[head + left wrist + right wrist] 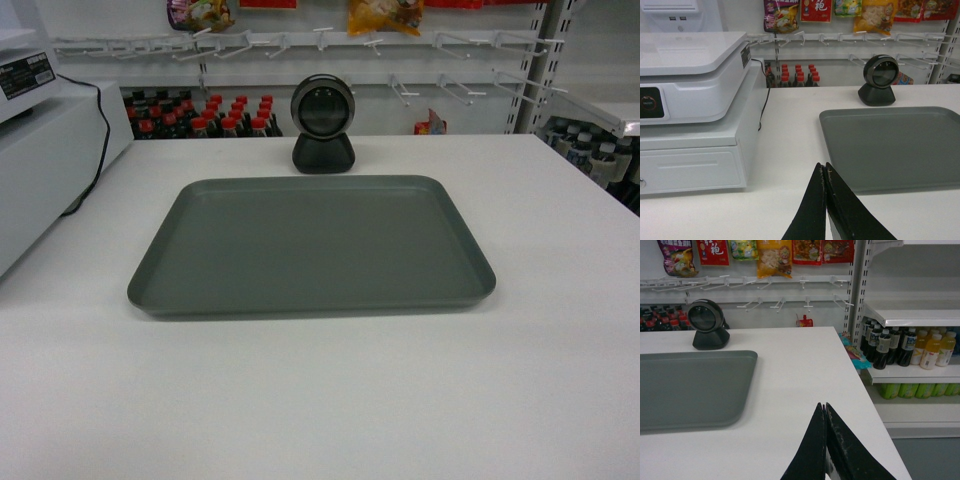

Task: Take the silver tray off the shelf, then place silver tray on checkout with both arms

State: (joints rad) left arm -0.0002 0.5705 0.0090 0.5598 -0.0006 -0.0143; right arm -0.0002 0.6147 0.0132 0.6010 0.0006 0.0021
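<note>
Head view: dark grey-green tray (312, 245) seen lying flat on white checkout desk (320, 400), centred, long side across. Black round scanner (323, 125) placed just beyond far rim of tray. White register (690, 100) set at left of desk, apart from tray. Left end effector (825, 172) shown closed, fingers pressed together, empty, held near tray's left near corner. Right end effector (824, 410) likewise closed, empty, right of tray. Shelf (912, 315) with bottles (905, 347) seen far right.
</note>
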